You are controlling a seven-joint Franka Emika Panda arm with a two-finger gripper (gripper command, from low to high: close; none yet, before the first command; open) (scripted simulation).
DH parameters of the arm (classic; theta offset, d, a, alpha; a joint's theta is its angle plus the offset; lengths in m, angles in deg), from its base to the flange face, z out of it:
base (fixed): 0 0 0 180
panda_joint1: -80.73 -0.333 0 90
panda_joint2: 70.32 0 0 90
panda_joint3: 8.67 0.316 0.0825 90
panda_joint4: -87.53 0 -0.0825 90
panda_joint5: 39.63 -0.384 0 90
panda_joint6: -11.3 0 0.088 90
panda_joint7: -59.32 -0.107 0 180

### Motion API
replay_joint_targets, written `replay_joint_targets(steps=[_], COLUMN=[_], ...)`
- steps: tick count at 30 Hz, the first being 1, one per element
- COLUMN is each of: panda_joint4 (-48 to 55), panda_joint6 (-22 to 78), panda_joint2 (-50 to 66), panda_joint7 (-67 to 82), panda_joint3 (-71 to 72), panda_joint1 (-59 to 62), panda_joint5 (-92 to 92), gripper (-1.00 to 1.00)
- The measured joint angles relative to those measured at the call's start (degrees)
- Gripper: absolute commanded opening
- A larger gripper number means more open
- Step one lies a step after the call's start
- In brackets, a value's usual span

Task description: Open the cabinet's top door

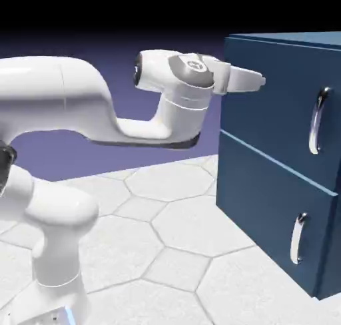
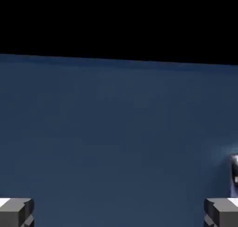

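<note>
The dark-blue cabinet stands at the exterior view's right. Its top door is flush and shut, with a long curved silver handle near its right side. My gripper points at the door's upper part, well left of that handle and touching nothing. In the hand view the blue top door fills the lower two-thirds of the picture, with black above it. Both grey fingertips sit far apart at the bottom corners, so the gripper is open and empty. A sliver of the handle shows at the right edge.
Below the top door is a shorter lower panel with its own small silver handle. The white arm stretches in from the left above the hexagon-patterned floor.
</note>
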Motion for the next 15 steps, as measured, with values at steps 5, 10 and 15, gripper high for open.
replay_joint_targets(steps=[5,10,15], panda_joint4=[3.0,6.0,9.0], panda_joint6=[0.3,0.6,0.9], panda_joint2=[-1.9,-3.9,-5.8], panda_joint7=[-8.5,-17.1,-25.6], panda_joint3=[-5.5,-11.0,-16.6], panda_joint1=[-5.0,-10.0,-14.9], panda_joint5=[12.5,24.9,37.4], gripper=[1.00,1.00,1.00])
